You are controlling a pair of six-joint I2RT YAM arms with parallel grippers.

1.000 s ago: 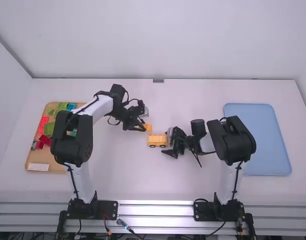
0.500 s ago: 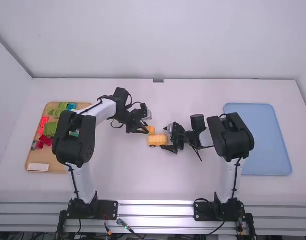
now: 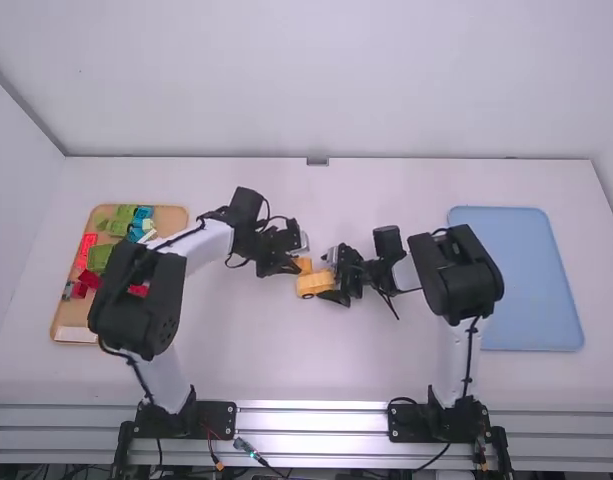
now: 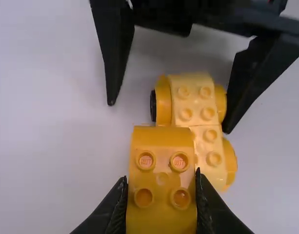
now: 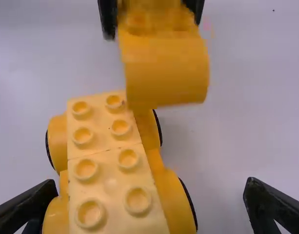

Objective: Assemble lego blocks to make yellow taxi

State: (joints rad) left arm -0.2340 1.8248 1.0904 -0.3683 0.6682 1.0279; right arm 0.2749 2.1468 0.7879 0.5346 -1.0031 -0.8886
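Wheeled base [image 5: 110,183]: on its wheels on the white table [image 3: 226,350], between the two grippers, studs up, so the next part can be pressed down on it.
Yellow block [image 4: 161,168]: raised over the end of the wheeled base nearer the left arm, studs up, seemingly so its underside can meet the base's studs; it does not look seated.
Left gripper [image 4: 161,190]: clamped on the yellow block by its two sides, leaving top and underside free for joining.
Right gripper [image 5: 151,187]: jaws apart astride the wheeled base, one finger very near its flank, perhaps touching, the other clear; probably there to steady it against a push.
Wooden tray [image 3: 171,213]: well apart from the wheeled base, on the left arm's side, keeping red and green blocks [image 3: 98,257] out of the work.
Blue tray [image 3: 516,280]: well apart from the wheeled base, on the right arm's side.
Likely next: align, then press; a skewed push could slide the wheeled base.
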